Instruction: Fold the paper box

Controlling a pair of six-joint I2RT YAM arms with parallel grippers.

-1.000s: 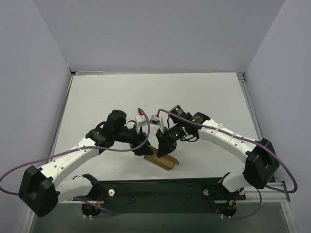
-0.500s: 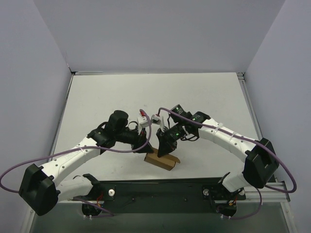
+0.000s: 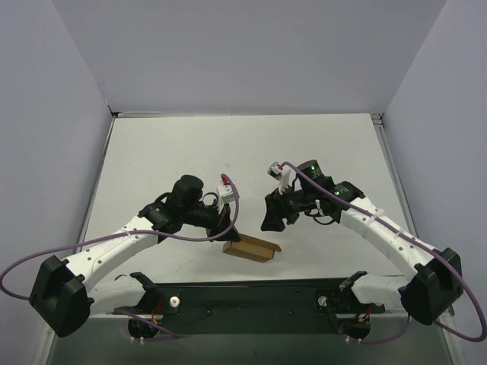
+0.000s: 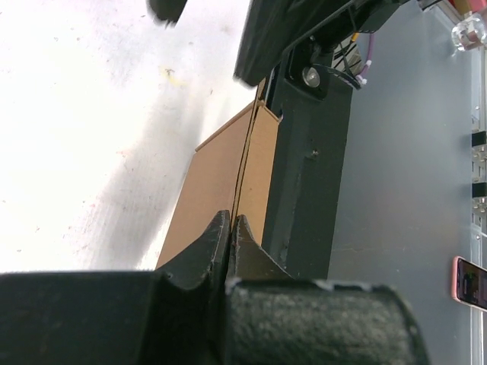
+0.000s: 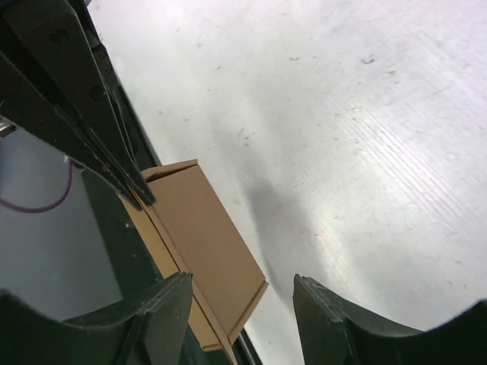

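Right end effector point(image 3: 271, 220) has withdrawn, apart, from paper box point(image 3: 255, 249); left end effector point(image 3: 227, 232) clamps its end.

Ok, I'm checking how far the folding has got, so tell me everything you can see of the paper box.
The paper box looks like thin brown cardboard, folded into a compact, long rectangular shape with crisp edges and a seam line along its top. It is held up above the white table near the near edge, slightly angled. The left gripper is shut at its left end, apparently pinching a thin edge there. The right gripper hangs open nearby, not touching it.
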